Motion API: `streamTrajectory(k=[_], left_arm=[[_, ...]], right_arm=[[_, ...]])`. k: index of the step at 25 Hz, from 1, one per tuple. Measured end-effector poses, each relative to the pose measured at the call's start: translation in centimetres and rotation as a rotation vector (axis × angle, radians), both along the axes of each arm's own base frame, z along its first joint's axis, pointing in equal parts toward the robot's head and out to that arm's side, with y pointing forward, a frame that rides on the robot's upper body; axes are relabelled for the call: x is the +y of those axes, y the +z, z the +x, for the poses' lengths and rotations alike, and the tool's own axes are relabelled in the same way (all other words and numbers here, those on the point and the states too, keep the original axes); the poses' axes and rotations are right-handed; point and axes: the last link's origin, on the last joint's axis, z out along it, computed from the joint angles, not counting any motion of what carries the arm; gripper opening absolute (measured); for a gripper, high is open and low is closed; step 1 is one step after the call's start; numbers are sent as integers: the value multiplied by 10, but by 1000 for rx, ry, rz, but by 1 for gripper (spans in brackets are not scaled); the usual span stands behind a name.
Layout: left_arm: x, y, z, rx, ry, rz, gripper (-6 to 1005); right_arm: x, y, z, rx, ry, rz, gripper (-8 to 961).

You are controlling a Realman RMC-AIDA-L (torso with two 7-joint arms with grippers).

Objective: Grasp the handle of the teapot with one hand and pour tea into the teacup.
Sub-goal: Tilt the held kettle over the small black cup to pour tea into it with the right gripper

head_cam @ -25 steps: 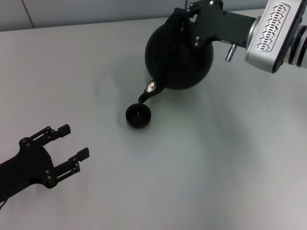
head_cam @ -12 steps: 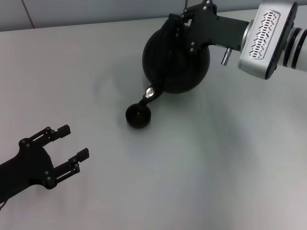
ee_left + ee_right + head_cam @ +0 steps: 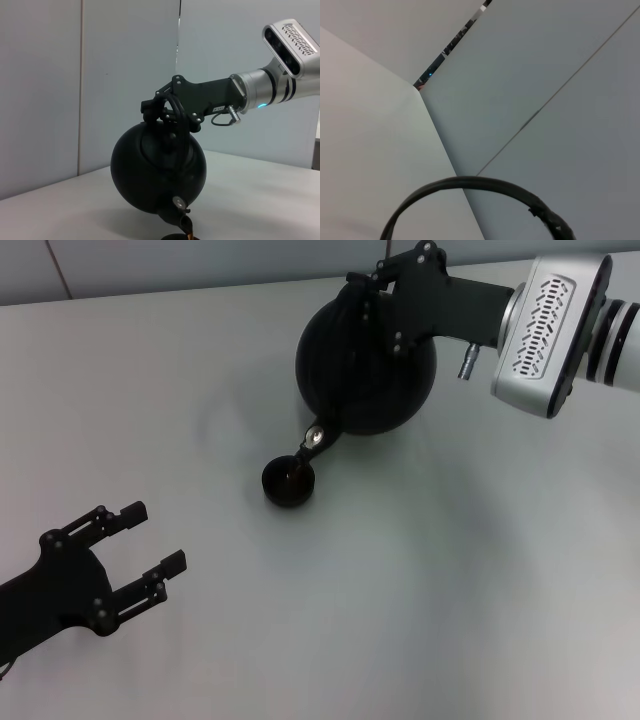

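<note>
The teapot (image 3: 365,365) hangs clear of the tabletop (image 3: 450,590), tipped forward so that its short spout (image 3: 310,440) points down at the teacup (image 3: 288,481). The spout tip sits just above the cup's rim, on the side nearest the pot; in the left wrist view a thin amber stream appears to leave the spout (image 3: 186,225), so the pour looks under way. The tilt is what brings the liquid to the spout, and keeping the tip close over the cup likely limits splashing.

Above the teapot's lid, the arched handle (image 3: 172,107) is clamped in the jaws of the right gripper (image 3: 385,285), which reaches in from the far right side of the teapot. Holding the hoop at its top lets the pot swing about the grip as the wrist rolls. The right wrist view shows only a curve of the handle (image 3: 485,187) against the wall, not the jaws.

The teacup stands upright on the tabletop, just below and in front of the teapot, small enough that a slight drift of the spout could miss it.

Well apart from the teapot, toward the near left, the left gripper (image 3: 150,540) hovers idle with its jaws spread wide and empty.
</note>
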Motion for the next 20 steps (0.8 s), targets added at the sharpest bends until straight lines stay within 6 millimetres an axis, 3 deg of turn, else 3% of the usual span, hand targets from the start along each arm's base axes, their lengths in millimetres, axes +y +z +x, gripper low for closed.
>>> streamTrajectory(k=[13,20], left_arm=[[-1,1,0,-9,6,8,717],[-1,4,-1,-17,7,18,717]], right_arm=[[1,0,-1,11,-3,2,148],[0,-3,4,88,-143,-67,152]])
